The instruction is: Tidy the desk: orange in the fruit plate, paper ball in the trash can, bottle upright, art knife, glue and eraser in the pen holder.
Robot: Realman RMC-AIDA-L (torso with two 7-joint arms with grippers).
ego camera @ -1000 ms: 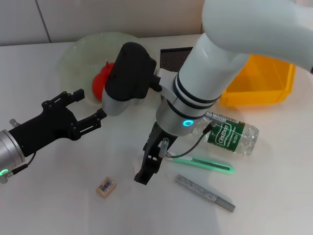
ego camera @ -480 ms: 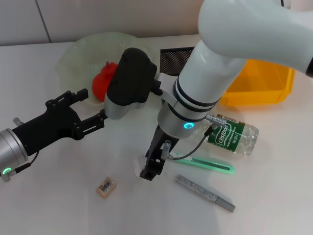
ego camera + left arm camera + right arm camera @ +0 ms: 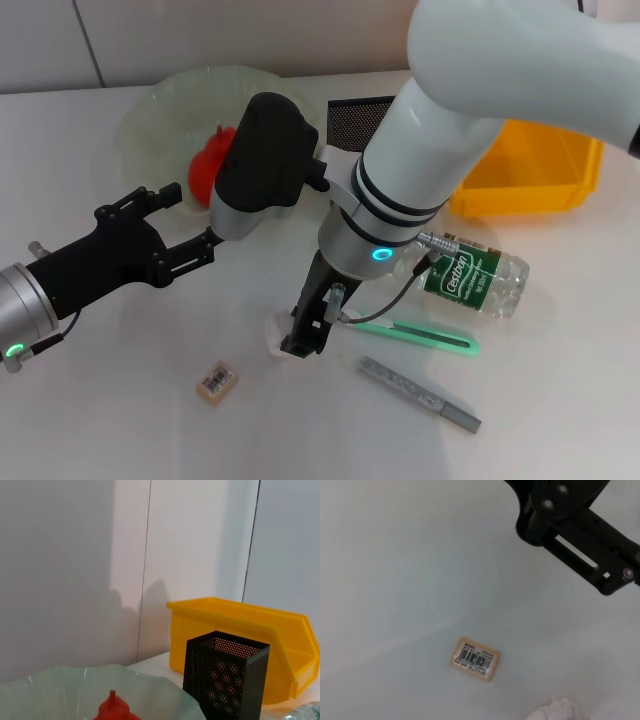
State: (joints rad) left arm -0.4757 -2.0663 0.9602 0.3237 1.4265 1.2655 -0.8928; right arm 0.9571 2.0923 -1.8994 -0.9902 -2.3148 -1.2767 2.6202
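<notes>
My right gripper [image 3: 303, 340] points down at the table, right beside a white paper ball [image 3: 272, 331]; the ball also shows at the edge of the right wrist view [image 3: 552, 711]. A tan eraser with a barcode [image 3: 216, 381] lies to its left on the table, also in the right wrist view [image 3: 475, 658]. A bottle [image 3: 472, 280] lies on its side. A green art knife [image 3: 425, 337] and a grey glue stick [image 3: 420, 395] lie near it. A red fruit [image 3: 208, 168] sits in the glass fruit plate [image 3: 160, 105]. My left gripper [image 3: 180, 222] is open and empty, hovering at the left.
A black mesh pen holder [image 3: 358, 118] stands at the back, also in the left wrist view [image 3: 225, 677]. A yellow bin [image 3: 535, 165] stands at the back right. My right arm hides the table's middle.
My right gripper has been closing, and the paper ball now shows beside it. My left gripper has drifted slightly to the right.
</notes>
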